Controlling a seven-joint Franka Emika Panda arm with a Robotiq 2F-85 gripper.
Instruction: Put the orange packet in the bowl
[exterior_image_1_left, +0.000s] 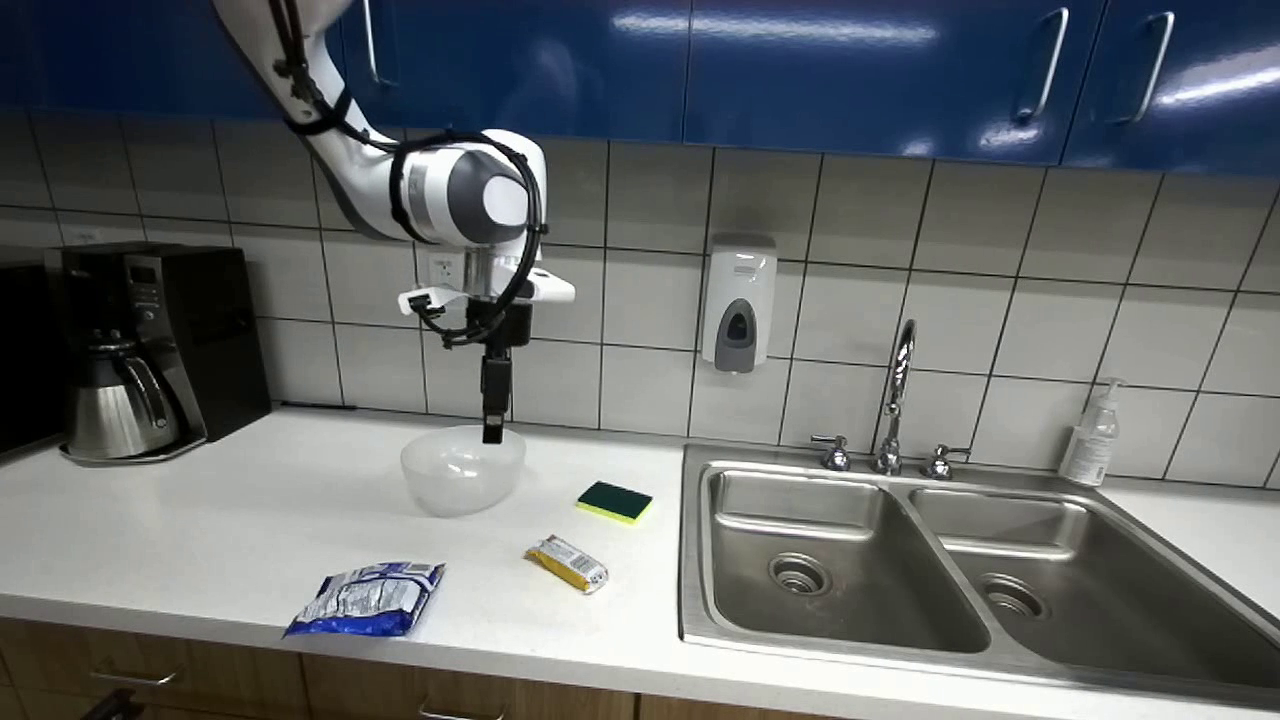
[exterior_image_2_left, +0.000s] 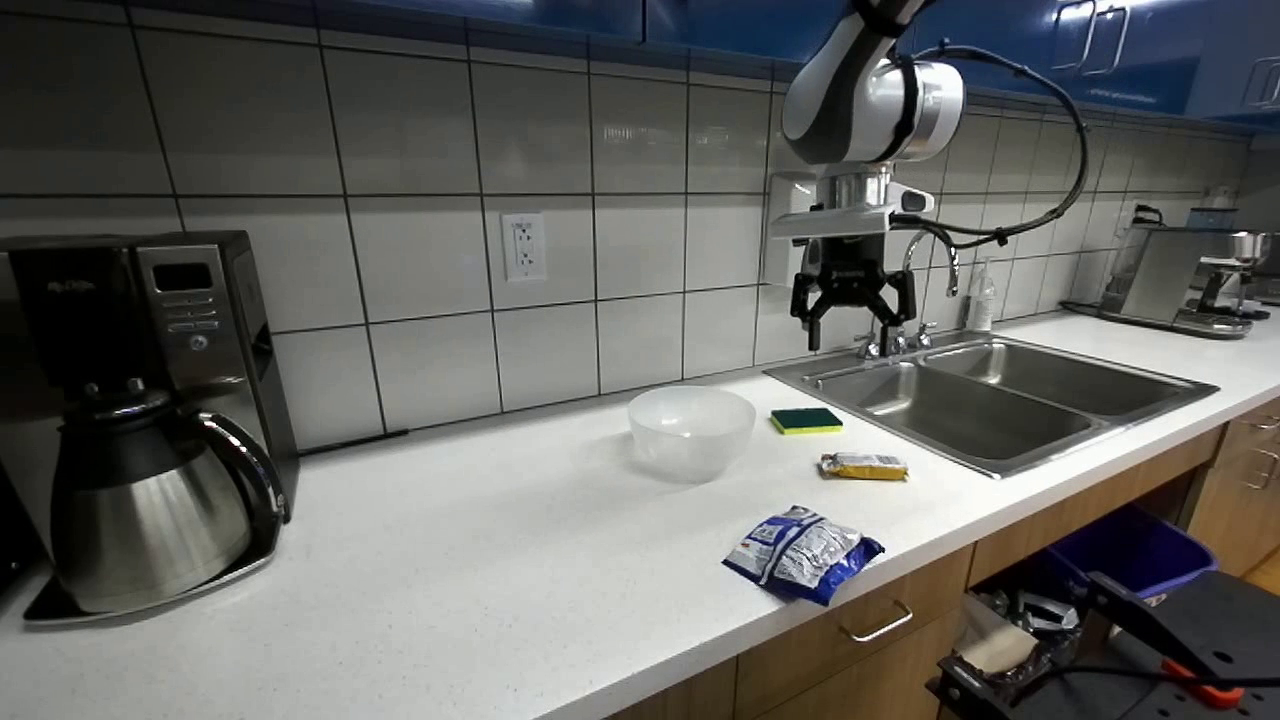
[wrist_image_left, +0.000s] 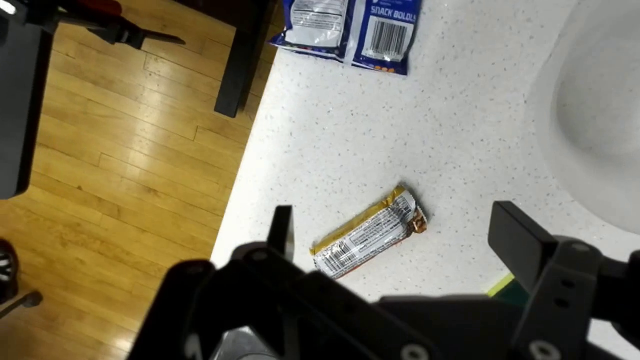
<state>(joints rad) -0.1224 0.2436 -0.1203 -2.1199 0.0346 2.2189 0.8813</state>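
Note:
The orange packet is a small flat bar wrapper in yellow-orange and white. It lies on the counter in both exterior views (exterior_image_1_left: 568, 565) (exterior_image_2_left: 864, 467) and in the wrist view (wrist_image_left: 369, 234). The bowl is round, translucent and whitish, and looks empty. It stands on the counter in both exterior views (exterior_image_1_left: 455, 488) (exterior_image_2_left: 690, 455); the wrist view (wrist_image_left: 545, 135) shows part of it at the right edge. My gripper (exterior_image_2_left: 849, 348) is open and empty, hanging well above the counter. In the wrist view the packet shows between its spread fingers (wrist_image_left: 395, 227), far below them.
A dark green and yellow sponge (exterior_image_1_left: 615, 501) lies near the packet and the sink (exterior_image_1_left: 695, 570). A blue-and-white crinkly bag (exterior_image_2_left: 803, 553) lies near the counter's front edge. A coffee maker (exterior_image_2_left: 190, 330) stands on the counter. A soap dispenser (exterior_image_1_left: 738, 300) hangs on the wall.

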